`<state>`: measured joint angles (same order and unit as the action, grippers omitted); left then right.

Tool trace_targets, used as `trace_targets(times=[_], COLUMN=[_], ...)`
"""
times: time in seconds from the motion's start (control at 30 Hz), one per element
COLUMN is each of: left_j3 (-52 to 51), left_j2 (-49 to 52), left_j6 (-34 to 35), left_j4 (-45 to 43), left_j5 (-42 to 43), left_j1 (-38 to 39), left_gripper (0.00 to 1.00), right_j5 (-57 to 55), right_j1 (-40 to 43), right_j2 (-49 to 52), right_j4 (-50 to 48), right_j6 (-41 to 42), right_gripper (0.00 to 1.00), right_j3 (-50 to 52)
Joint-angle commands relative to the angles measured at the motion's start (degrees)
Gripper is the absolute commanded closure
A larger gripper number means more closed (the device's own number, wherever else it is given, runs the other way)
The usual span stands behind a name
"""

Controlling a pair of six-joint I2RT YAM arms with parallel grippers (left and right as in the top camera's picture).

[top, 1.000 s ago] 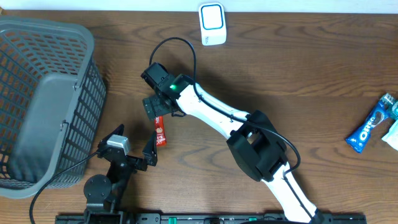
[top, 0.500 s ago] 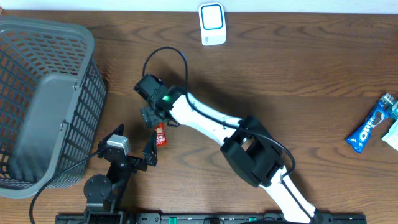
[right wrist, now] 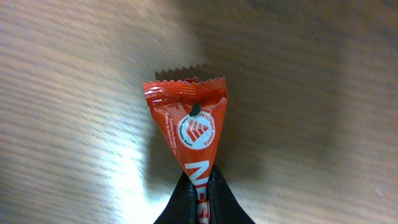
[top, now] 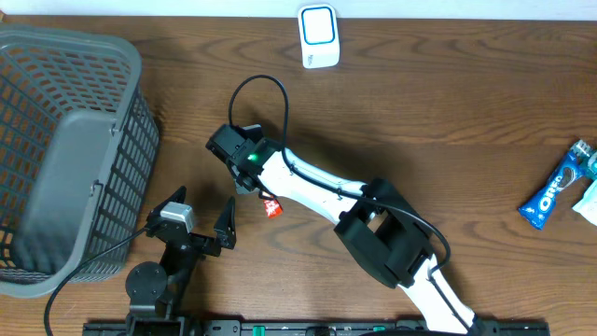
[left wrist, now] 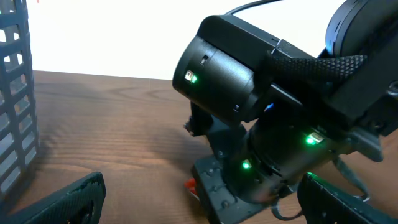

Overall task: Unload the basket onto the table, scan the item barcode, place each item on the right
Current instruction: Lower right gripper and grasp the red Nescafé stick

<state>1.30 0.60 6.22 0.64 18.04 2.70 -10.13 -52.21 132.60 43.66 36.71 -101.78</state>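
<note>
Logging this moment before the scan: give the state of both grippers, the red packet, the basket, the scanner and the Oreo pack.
right gripper: shut on the red packet.
red packet: pinched at one end, crimped end pointing away from the fingers.
left gripper: open, holding nothing.
basket: upright, nothing visible inside.
scanner: lying face up, untouched.
Oreo pack: lying flat, apart from both arms.

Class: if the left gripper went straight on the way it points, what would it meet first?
Probably the right arm's black wrist, filling the view just ahead of the open left gripper; depth is unclear.
</note>
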Motion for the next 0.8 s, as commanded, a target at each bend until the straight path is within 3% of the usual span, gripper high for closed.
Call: trace_targets(times=[0.0,0.53,0.77], left_j3=[-1.0,-1.0,-1.0], left_j2=[-0.4,-0.4,-0.4], left_j6=[0.5,0.5,0.5], left_j4=[1.9,1.9,1.9], left_j5=[0.5,0.5,0.5], left_j1=[0.1,0.1,0.1], left_gripper=[0.02,0.02,0.02], right_j5=[1.2,1.0,0.9], right_j1=[1.7,12.8,16.8], right_j2=[3.4,-2.0,-5.8], right_j4=[4.6,24.3,27.1], right_j6=[2.6,4.3,-2.2], right_gripper=[0.99,0.99,0.99], right_j3=[3.6,3.5,3.5])
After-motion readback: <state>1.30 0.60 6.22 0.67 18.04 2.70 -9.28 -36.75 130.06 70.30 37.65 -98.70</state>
